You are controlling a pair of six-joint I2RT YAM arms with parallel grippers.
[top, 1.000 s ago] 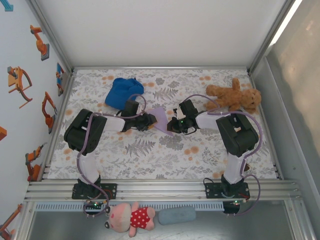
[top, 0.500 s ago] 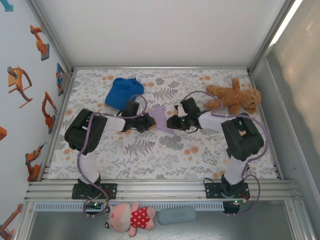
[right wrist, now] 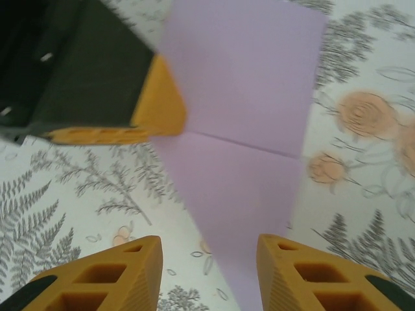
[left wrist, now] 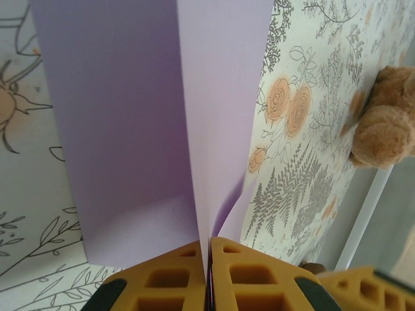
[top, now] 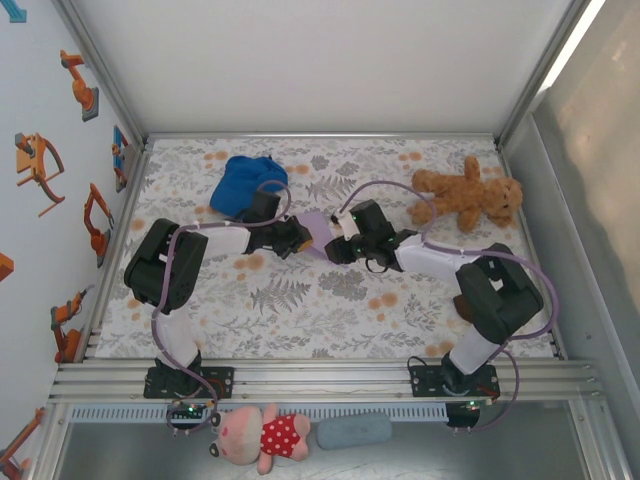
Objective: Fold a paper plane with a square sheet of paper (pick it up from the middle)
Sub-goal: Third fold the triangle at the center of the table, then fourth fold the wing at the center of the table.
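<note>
Pinching one sheet (left wrist: 130, 129): left pincer (left wrist: 209, 249); right pincer (right wrist: 209, 259) agape.

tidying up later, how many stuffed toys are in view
2. A brown teddy bear lies at the table's far right; a pink plush toy in a red spotted dress lies below the front rail, near the left arm's base. More could be hidden behind the arms.
</note>
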